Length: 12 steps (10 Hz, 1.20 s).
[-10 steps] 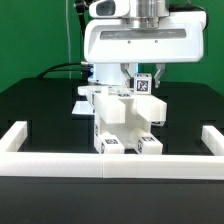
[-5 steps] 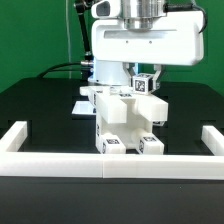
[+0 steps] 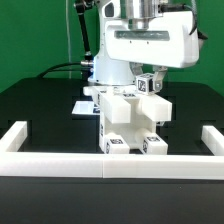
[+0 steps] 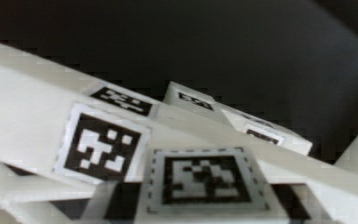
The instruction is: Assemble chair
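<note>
- Exterior view's left: low white border rail [image 3: 20, 135] runs along the near and side edges of the black tabletop [image 3: 45, 105].
- The marker board [image 3: 83, 106] lies flat on the tabletop, just behind the chair on its left side.
- The chair [image 3: 128, 120] sits mid-tabletop, inside the rail and near its front run.
- The chair's long axis is vertical: a blocky white stack, wider at the top. Two lower ends with square tags face the camera.
- The arm [image 3: 150, 40] comes down from the top of frame. Its wide white hand housing is level and sits over the chair's top, offset toward the exterior view's right, fingers pointing straight down.
- The pincer [image 3: 148, 80] is clamped on a small tagged piece [image 3: 146, 87] at the chair's upper right corner, with a finger on either side of it.
- Can't tell whether that piece is seated in the chair or only touching it.
- Wrist view: close up on the chair's white slabs [image 4: 34, 90], which run at a slant. Several black-and-white tags are visible and the nearest are blurred. Dark tabletop shows beyond.
- Exterior view's right: the rail's right arm, well apart from the chair.
</note>
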Motion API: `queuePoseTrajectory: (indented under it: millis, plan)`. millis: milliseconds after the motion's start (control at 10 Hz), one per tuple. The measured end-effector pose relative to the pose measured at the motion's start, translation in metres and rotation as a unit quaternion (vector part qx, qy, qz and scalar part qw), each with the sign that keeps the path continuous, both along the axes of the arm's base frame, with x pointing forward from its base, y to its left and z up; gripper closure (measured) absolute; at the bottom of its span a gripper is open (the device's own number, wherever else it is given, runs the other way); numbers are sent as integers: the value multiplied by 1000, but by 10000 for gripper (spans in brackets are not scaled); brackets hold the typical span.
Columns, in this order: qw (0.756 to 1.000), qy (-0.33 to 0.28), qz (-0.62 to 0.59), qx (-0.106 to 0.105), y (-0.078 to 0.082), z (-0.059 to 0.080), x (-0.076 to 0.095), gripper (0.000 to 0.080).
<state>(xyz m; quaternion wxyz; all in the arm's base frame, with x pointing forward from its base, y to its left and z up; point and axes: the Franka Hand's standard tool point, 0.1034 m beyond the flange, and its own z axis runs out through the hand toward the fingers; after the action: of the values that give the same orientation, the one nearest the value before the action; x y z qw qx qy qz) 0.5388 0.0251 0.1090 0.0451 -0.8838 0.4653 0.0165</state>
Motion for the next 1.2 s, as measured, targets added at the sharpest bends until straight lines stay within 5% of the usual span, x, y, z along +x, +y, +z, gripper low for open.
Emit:
queuePoseTrajectory:
  millis: [100, 300, 700, 1200]
  plan:
    - [1000, -1, 13, 0, 0, 0, 0, 529]
    - [999, -4, 49, -1, 4, 0, 0, 218]
    - [971, -21, 238, -5, 5, 0, -1, 153]
    - [904, -39, 425, -8, 6, 2, 1, 150]
